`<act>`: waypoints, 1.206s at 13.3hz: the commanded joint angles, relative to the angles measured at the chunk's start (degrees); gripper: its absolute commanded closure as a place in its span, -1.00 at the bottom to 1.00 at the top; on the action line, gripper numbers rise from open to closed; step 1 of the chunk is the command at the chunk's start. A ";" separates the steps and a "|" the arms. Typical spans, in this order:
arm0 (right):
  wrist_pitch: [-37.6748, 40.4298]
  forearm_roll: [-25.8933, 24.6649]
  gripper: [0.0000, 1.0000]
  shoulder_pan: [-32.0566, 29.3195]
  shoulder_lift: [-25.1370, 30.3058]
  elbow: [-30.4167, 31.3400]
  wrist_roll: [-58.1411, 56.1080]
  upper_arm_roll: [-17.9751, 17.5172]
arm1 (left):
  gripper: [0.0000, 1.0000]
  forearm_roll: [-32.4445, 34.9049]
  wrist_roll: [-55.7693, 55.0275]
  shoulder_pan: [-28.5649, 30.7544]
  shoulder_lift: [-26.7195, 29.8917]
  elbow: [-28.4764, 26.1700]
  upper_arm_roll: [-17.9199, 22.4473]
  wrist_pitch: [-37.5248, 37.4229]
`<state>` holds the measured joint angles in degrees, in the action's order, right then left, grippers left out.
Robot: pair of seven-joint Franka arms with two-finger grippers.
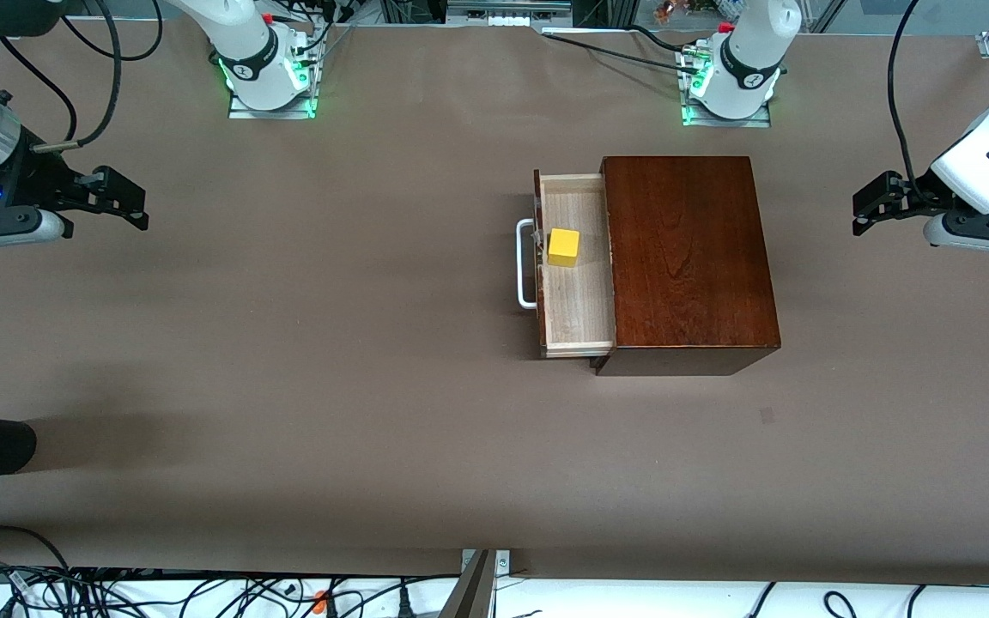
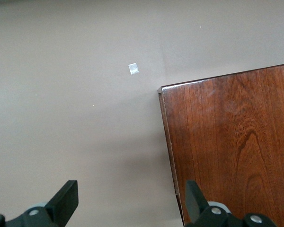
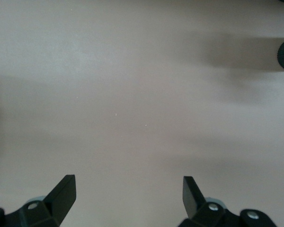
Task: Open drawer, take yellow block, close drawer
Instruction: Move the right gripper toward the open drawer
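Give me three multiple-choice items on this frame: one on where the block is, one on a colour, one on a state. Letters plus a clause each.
1. Where is the yellow block?
A. in the drawer's tray
B. on top of the wooden box
C. on the bare table

2. What colour is the drawer's handle?
A. black
B. white
C. yellow

3. How does the drawer stand?
A. fully shut
B. lifted out of the box
C. pulled partly out

A: the cube sits on the pale tray floor, near the front panel.
B: the U-shaped bar is white.
C: the tray juts from the wooden box, its rear part under the top.
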<state>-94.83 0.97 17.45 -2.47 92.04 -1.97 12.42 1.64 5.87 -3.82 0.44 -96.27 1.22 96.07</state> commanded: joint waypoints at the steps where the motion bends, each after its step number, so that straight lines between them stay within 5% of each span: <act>1: 0.17 -0.53 -1.00 0.04 -0.69 -1.25 0.04 -0.12 | -1.00 -0.49 0.37 -0.22 -0.26 1.34 0.10 -1.14; 10: 3.49 -0.44 -1.00 2.31 -4.72 -0.72 -0.67 -2.13 | -1.00 -0.49 0.55 -0.22 -0.44 1.43 0.10 -1.15; 13: 4.31 0.00 -1.00 7.15 -4.74 -1.25 -3.39 -8.79 | -1.00 -0.49 0.72 -0.05 -0.44 1.43 0.18 -1.32; 16: -3.32 -0.35 -1.00 13.29 -7.71 -1.42 -3.39 -15.65 | -1.00 -0.49 0.63 -0.13 -0.44 1.43 0.10 -1.32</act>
<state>-95.25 1.18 27.50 -7.96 91.92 -4.51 -0.40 1.64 5.91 -3.83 0.40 -96.24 1.27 95.95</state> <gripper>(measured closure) 0.000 0.000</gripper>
